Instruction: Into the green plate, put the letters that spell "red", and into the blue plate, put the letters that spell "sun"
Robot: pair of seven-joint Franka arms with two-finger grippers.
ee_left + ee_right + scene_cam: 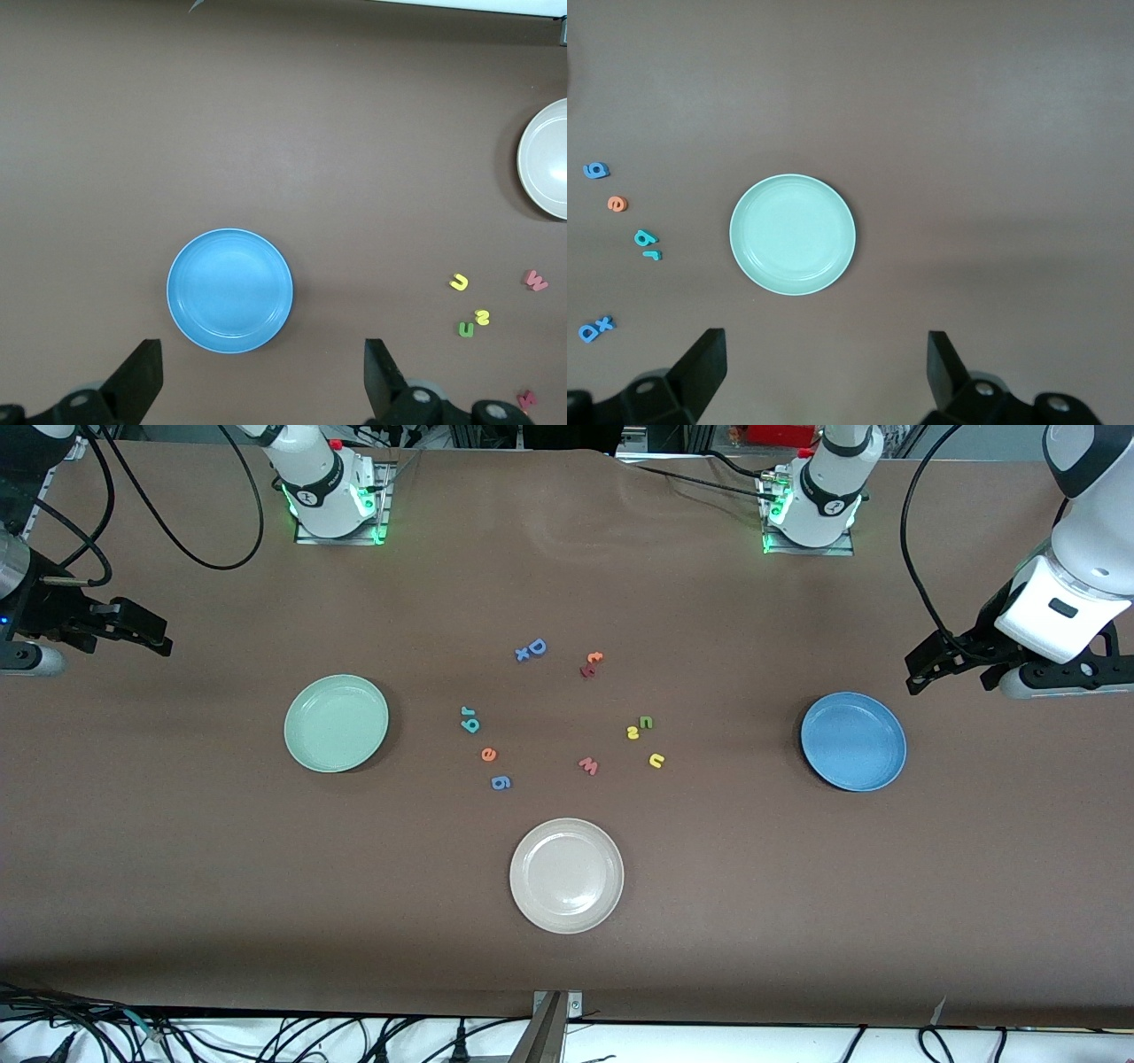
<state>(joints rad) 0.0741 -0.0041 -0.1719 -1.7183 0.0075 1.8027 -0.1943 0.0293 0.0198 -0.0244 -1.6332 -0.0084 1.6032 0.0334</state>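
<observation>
1. nearest the front camera sits the cream plate (566, 875), round with a shallow rim, nothing in it.
2. next come the blue "6" piece (500, 782), the pink "w" (588, 765), the yellow "u" (656, 760) and the orange "e" (488, 755), all small flat foam shapes lying on the brown cloth (177, 886).
3. the green plate (336, 722), pale mint and smooth, lies toward the right arm's end and holds nothing; the blue plate (853, 740) lies toward the left arm's end, also bare inside.
4. the yellow "s" (633, 732) touches the dark green "n" (646, 722); the teal "d" (471, 725) sits just beside the thin teal "r" (466, 711).
5. farther off lie a red and orange letter pair (590, 664) and the blue capital "d" with an "x" (531, 650).
6. the right gripper (824, 372) hangs over the cloth near the green plate, fingers spread wide, holding nothing; the left gripper (261, 381) hangs near the blue plate, likewise spread wide with nothing between them.
</observation>
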